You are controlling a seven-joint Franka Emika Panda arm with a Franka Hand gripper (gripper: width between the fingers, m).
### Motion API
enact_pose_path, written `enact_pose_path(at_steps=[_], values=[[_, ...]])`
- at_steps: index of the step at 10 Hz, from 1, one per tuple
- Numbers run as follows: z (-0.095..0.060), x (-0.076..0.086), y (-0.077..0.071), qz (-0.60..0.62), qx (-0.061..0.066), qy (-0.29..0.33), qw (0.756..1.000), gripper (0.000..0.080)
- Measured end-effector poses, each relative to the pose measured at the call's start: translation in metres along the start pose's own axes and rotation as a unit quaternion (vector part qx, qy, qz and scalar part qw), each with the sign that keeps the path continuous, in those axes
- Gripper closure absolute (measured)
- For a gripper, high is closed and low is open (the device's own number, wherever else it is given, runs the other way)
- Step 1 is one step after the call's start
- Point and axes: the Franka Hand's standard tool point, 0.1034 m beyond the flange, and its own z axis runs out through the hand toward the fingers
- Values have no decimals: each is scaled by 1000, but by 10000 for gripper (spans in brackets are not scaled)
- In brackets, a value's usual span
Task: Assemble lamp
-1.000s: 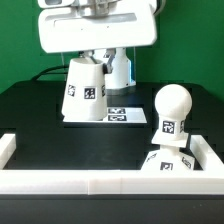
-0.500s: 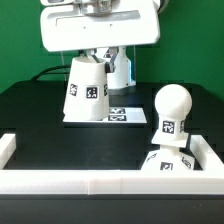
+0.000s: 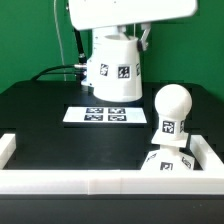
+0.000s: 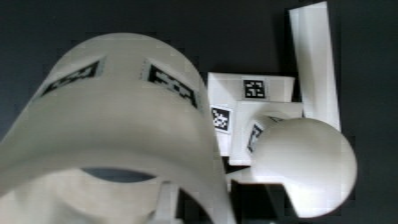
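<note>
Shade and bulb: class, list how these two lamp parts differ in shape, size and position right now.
The shade is a large tapered cup; the bulb is a smaller ball on a neck. The shade hangs above the marker board, off the table; the bulb stands upright on the base. Both are white plastic with black-and-white square tags.

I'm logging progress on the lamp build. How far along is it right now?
Done: the bulb stands upright on the base. In hand: the shade hangs lifted above the marker board, carried by the arm, whose claw grips the shade's rim. Left: lowering the shade over the bulb.
</note>
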Motion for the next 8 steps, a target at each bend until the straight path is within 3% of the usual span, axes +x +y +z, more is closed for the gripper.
enact_pose_path(at_steps=[3, 5, 6, 8], values=[[-21, 12, -48, 38, 7, -1, 999, 755], [-22, 23, -75, 52, 9, -1, 999, 755], [-18, 30, -86, 51, 8, 1, 999, 755], [2, 38, -90, 42, 4, 13, 999, 755]])
